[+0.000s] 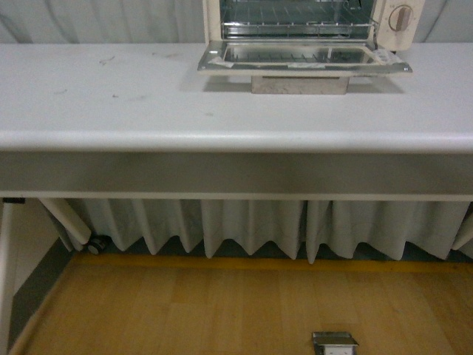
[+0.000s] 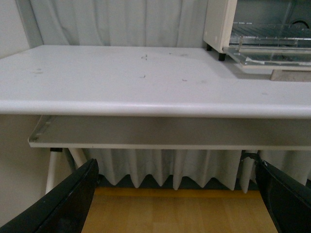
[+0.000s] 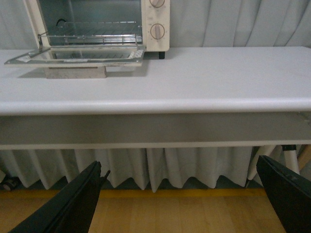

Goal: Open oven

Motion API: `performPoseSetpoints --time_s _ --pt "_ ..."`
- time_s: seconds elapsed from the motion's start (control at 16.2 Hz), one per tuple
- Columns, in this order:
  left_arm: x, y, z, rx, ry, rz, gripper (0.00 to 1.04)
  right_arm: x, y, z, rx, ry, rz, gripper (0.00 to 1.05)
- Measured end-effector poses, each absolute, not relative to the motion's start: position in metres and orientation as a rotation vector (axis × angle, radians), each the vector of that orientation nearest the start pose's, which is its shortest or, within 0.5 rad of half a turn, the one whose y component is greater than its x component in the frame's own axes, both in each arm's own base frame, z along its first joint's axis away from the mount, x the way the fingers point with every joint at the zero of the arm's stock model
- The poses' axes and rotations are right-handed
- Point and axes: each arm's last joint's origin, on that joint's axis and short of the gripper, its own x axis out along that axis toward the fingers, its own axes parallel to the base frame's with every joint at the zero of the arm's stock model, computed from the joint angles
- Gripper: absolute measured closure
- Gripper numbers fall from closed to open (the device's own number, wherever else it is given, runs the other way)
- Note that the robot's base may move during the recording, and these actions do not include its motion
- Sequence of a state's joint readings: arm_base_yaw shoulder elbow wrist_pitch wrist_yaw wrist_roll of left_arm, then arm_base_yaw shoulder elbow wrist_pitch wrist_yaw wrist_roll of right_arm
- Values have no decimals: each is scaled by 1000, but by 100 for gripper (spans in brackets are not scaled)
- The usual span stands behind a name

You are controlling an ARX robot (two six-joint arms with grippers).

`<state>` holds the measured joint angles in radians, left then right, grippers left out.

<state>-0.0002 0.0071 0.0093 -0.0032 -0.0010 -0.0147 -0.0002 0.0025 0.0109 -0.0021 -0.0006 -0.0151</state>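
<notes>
The cream-white oven (image 1: 399,18) stands at the back of the white table (image 1: 148,96), right of centre. Its glass door (image 1: 303,58) lies folded down flat, with the beige bar handle (image 1: 299,83) at its front edge. The wire rack (image 1: 292,18) shows inside. One knob (image 1: 400,18) shows in the front view, two in the right wrist view (image 3: 156,31). The oven also shows in the left wrist view (image 2: 218,24). My left gripper (image 2: 177,199) is open and empty, low in front of the table. My right gripper (image 3: 182,199) is open and empty, also low in front of the table.
The table has a shelf under its top (image 1: 236,174) and a pleated white skirt (image 1: 251,225) below. A wooden floor (image 1: 222,310) lies under it. A caster wheel (image 1: 96,244) sits at the lower left. A small metal floor box (image 1: 334,343) is in the floor.
</notes>
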Motion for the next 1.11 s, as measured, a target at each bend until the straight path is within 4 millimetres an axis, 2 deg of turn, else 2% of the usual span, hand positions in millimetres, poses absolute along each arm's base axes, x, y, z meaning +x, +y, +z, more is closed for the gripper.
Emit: performPoseSetpoints --time_s 1.11 --pt "98 0 166 -14 2 0 7 97 0 167 -15 -3 0 6"
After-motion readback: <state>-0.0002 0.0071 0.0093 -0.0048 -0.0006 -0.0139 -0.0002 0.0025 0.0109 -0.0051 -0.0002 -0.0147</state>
